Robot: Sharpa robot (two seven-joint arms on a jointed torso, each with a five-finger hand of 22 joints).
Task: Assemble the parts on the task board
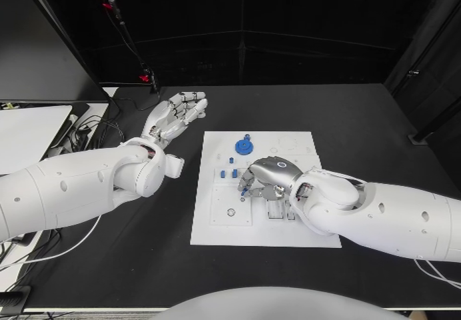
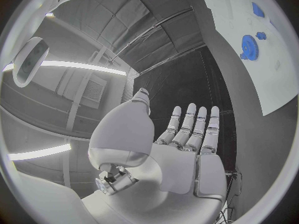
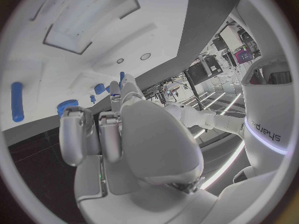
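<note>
The white task board [image 1: 216, 220] lies mid-table. A blue gear [image 1: 245, 145] sits at its far end, with small blue parts [image 1: 228, 173] standing just nearer. My right hand [image 1: 266, 175] hangs low over the board's middle, fingers curled down, and its fingertips pinch a small blue part [image 1: 244, 190]. In the right wrist view that blue part [image 3: 121, 76] shows at the fingertips [image 3: 116, 92], beyond them the gear [image 3: 65, 106] and a blue peg [image 3: 17, 102]. My left hand [image 1: 178, 115] is flat and empty above the black table, left of the board's far corner; its fingers [image 2: 193, 127] are straight.
Cables and a pale surface [image 1: 28, 133] lie at the table's left edge. A dark stand with red clips [image 1: 144, 78] rises behind my left hand. Black tabletop [image 1: 374, 127] stretches right of the board. The left wrist view shows the board [image 2: 274, 64] and gear [image 2: 249, 47].
</note>
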